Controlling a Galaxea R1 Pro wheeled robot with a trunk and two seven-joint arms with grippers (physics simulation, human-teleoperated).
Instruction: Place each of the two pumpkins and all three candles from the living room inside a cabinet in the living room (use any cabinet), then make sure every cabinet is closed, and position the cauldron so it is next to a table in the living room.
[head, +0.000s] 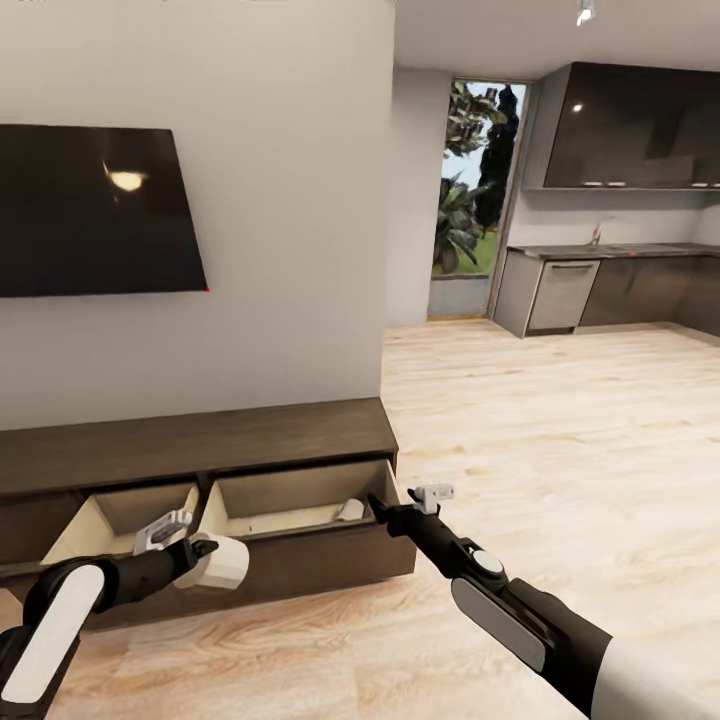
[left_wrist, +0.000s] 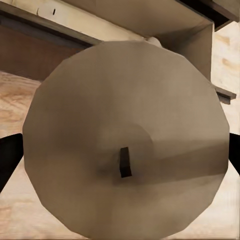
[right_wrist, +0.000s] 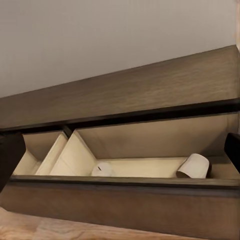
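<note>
Left gripper clamped on a candle, fingers dark at either flank of its wick end, just before the pulled-out drawers of the cabinet. Right gripper spread wide and empty at the right drawer's front corner. Beyond those fingertips, two more candles on the pale drawer floor: one by the drawer's left end, one tipped over near the far end.
</note>
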